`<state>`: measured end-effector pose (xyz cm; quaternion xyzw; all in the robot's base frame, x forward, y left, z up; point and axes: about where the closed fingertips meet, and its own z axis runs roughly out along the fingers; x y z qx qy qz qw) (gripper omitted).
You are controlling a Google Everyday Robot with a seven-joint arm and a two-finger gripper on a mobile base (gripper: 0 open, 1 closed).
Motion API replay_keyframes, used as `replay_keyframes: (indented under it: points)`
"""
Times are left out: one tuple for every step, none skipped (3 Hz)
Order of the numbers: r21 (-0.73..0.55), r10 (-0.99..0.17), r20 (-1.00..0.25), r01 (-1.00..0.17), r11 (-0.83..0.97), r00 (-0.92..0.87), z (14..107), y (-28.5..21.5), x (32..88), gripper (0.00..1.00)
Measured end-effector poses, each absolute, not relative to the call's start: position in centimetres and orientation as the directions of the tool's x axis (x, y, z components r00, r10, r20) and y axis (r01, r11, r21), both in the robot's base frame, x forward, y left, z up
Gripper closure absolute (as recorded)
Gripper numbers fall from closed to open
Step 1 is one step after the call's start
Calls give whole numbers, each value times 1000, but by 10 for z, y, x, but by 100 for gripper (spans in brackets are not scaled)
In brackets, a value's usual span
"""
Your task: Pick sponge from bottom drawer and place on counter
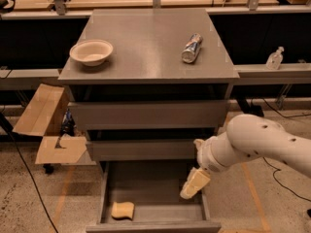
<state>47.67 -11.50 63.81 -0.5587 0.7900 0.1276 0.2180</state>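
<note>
As the gripper [195,184] hovers over the drawer [150,191], the sponge [122,210] looks pale, wavy-sided.

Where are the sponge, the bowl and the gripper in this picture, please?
sponge [122,210]: camera view, middle of its top face.
bowl [91,51]: camera view, its inner hollow.
gripper [190,188]: camera view, its lower end, over the bottom drawer's [150,191] right side.

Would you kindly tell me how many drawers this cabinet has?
3, stacked under the counter: the top drawer, the middle drawer, and the bottom drawer, pulled open with the sponge inside. The hand hangs over its right side.
</note>
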Motion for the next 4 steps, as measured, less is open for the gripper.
replay_keyframes:
  points:
    - [10, -813, -499, -940, 340, -300, 607, -103, 489, 0]
    - [20, -812, -500, -941, 339, -303, 602, -102, 488, 0]
    - [20, -802, -504, -933, 360, -320, 584, -94, 490, 0]
    - [15, -768, -553, -926, 377, -322, 555, -79, 501, 0]
